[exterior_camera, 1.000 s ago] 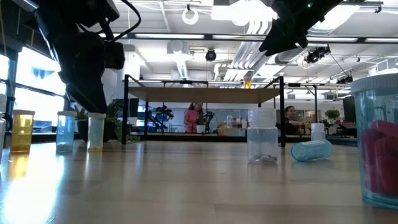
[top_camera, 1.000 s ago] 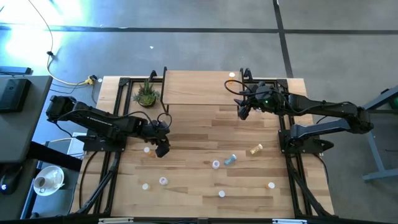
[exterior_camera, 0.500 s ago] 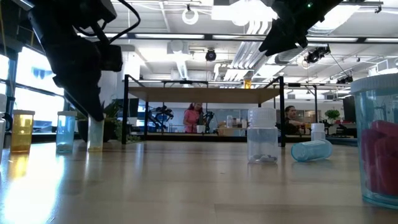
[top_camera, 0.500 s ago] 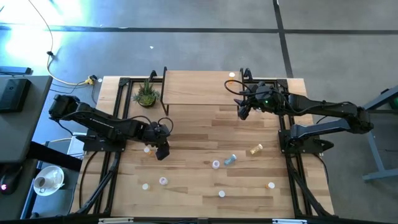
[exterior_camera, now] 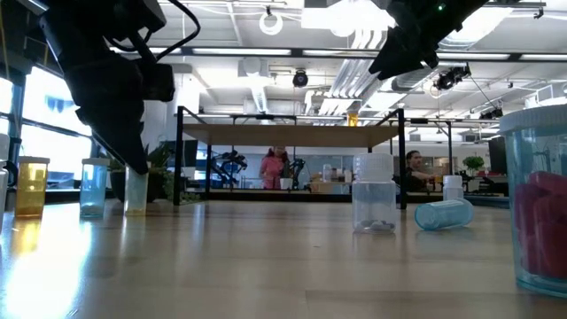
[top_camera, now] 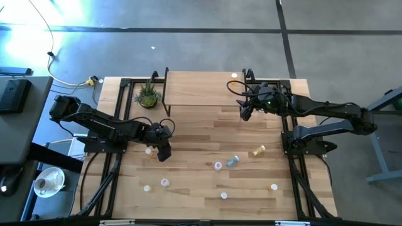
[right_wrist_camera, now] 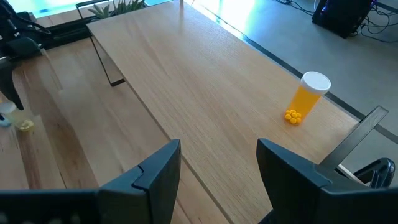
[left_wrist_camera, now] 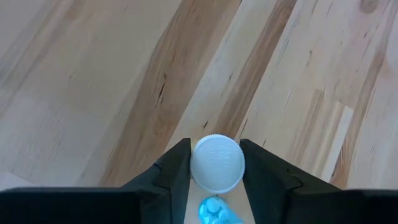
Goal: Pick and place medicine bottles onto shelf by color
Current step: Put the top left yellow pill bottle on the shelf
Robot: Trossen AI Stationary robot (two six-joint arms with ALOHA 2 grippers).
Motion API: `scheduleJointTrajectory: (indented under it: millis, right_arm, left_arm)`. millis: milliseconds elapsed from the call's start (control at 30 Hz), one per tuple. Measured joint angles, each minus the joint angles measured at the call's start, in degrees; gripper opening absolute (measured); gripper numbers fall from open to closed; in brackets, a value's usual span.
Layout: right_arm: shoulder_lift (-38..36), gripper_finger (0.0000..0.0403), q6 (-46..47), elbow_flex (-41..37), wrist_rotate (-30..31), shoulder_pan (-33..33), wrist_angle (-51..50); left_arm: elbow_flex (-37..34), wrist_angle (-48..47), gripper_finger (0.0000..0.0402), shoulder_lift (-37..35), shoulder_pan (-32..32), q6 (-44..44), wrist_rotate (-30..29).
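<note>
My left gripper stands at the table's left-middle, shut on a small clear bottle with a white cap and pale yellow contents. In the low view that bottle stands upright on the table under the gripper. Another white-capped bottle stands just left of it. My right gripper hangs open above the table by the right end of the shelf. An orange bottle stands on the shelf's far right corner. My left gripper pinches the bottle's white cap between its two fingers, one on each side. The fingers come steeply from above, slanting toward the table's right. The bottle stands upright with its base on the table.
Loose bottles are scattered over the near half of the table: a blue one lying, a yellow one lying, and several upright ones. A potted plant stands left of the shelf.
My left gripper has sunk a little over the clear bottle, and in the low view it now covers the cap that showed before. The bottle still stands in the same place. My right arm has kept still.
</note>
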Motion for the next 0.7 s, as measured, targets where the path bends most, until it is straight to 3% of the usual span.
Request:
scheduleJointTrajectory:
  millis: [367,700]
  right_arm:
    - [0.0,0.0202,-0.2,0.0,0.0,0.0,0.1]
    - [0.0,0.0202,-0.1,0.0,0.0,0.0,0.3]
  left_arm:
    - [1.7,-0.6,0.0117,-0.2,1.0,2.7,0.7]
    - [17.5,-12.5,0.0113,-0.2,8.3,15.3,1.9]
